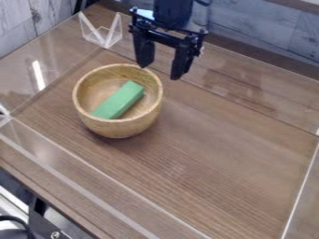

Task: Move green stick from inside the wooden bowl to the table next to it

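The green stick point(119, 99) lies slanted inside the wooden bowl point(90, 119), which stands left of centre on the dark wood-grain table point(212, 149). My gripper point(161, 65) hangs above the bowl's far right rim, black fingers pointing down and spread apart, open with nothing between them. It is apart from both the stick and the bowl.
Clear acrylic walls point(50, 47) run along the table's edges, with a folded clear piece point(100, 31) at the back left. A front wall point(137, 210) borders the near side. Bare tabletop stretches to the right of the bowl.
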You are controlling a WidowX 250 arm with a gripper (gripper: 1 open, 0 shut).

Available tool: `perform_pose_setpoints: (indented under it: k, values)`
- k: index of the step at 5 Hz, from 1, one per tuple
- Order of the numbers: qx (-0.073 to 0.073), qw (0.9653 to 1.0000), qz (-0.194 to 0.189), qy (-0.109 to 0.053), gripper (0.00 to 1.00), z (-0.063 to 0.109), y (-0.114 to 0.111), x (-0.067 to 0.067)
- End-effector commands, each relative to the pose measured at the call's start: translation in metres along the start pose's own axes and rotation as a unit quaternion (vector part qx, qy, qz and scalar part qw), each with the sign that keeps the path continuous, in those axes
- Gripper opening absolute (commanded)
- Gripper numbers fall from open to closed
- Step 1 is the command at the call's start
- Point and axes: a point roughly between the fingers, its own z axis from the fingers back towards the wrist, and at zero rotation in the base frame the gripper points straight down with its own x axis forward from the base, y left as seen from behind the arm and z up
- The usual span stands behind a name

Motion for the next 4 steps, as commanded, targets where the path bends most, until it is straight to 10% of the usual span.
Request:
perform_pose_setpoints:
  k: [1,4]
  values:
    - [0.007,0.9993,0.011,-0.034,1.0,0.01,0.018,-0.006]
    - [0.029,0.9971,0.034,-0.061,1.0,-0.009,0.054,-0.028]
